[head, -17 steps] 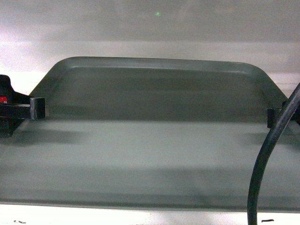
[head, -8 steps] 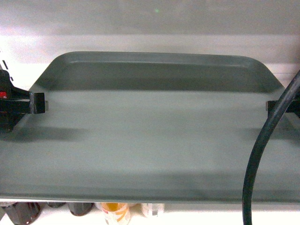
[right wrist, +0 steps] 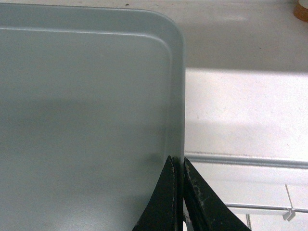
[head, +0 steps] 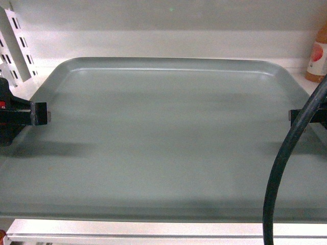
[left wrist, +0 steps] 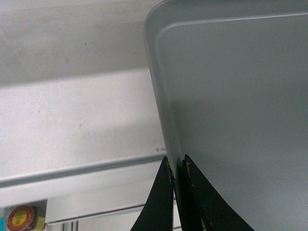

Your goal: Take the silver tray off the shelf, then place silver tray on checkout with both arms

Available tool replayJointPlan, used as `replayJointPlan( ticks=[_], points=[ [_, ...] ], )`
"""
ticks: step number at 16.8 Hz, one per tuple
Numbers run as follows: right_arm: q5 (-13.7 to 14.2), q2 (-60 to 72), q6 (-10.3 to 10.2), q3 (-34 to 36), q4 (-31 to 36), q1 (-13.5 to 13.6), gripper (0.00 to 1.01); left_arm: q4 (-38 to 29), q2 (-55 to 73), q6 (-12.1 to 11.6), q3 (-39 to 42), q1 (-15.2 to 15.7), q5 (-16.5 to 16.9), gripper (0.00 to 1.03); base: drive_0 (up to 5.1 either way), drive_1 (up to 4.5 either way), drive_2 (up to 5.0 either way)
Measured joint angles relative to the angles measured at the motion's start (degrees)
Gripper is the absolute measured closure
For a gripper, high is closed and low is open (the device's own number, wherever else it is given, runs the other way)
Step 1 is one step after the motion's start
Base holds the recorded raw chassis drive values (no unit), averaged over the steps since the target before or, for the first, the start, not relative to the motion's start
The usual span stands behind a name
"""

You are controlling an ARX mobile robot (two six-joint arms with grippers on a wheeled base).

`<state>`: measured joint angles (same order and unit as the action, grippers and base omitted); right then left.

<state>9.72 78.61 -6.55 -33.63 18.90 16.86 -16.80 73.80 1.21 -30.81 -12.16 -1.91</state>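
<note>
- The left gripper (left wrist: 177, 192) is clamped on the left rim of the tray (left wrist: 236, 110): one finger sits just outside the rim, the other just inside on the tray floor.
- The right gripper (right wrist: 179, 192) is clamped on the tray's right rim the same way, the rim running straight up between its jaws.
- In the head view the tray (head: 163, 138) spans the space between the two grippers, left one (head: 38, 113) at its left edge and right one (head: 296, 116) at its right edge, roughly level.
- Below and outside the left jaws lies the white shelf (left wrist: 72, 125) with its front lip; the tray's rim overlaps it in view, but contact cannot be told.
- A black cable (head: 286, 163) hangs in front of the right jaws.
- A bottle (head: 318, 61) stands beyond the right jaws, past the tray's far corner.
</note>
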Motion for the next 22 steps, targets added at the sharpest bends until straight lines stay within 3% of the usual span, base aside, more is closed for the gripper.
replayJointPlan(
  ticks=[22],
  points=[
    [0.1, 0.0, 0.2, -0.1, 0.4, 0.0, 0.98, -0.3, 0.0, -0.1, 0.0, -0.1, 0.0, 0.99, 0.1, -4.12, 4.3]
  ],
)
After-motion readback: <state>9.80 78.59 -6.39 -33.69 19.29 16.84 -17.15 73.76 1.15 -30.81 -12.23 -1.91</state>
